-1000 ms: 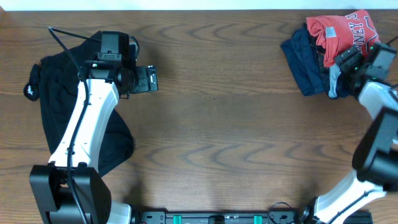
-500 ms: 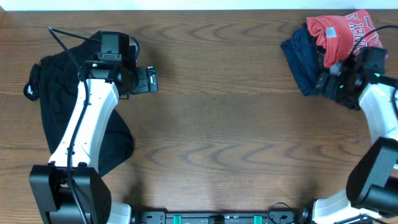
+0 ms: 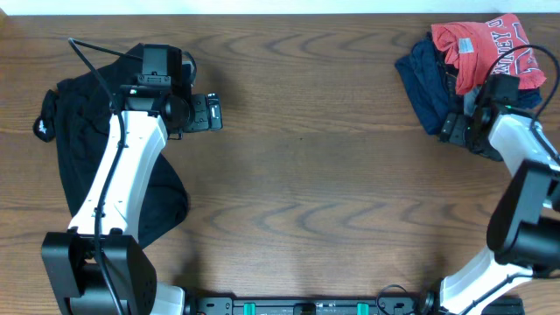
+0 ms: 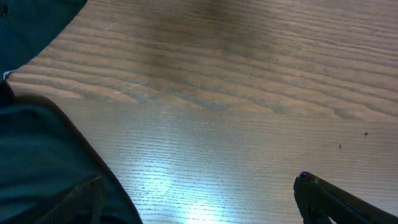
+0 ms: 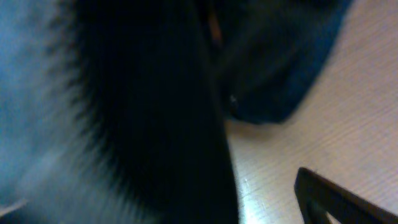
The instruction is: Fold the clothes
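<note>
A black garment [image 3: 66,149] lies spread at the table's left, partly under my left arm, and it also shows in the left wrist view [image 4: 43,162]. My left gripper [image 3: 206,113] is open and empty over bare wood just right of it, fingers wide apart [image 4: 199,208]. A pile at the far right holds a red printed shirt [image 3: 486,42] on a navy garment [image 3: 424,80]. My right gripper [image 3: 457,129] sits at the pile's lower edge. In the right wrist view it is open [image 5: 205,208], with blurred dark cloth [image 5: 143,124] hiding its left finger.
The brown wooden table [image 3: 306,175] stretches between the two garments. The table's far edge [image 3: 280,12] runs just behind the pile. The arm bases stand at the front edge.
My right gripper has swung from the pile's right side down and left to the navy garment's lower edge. The left arm and the black garment have not moved.
</note>
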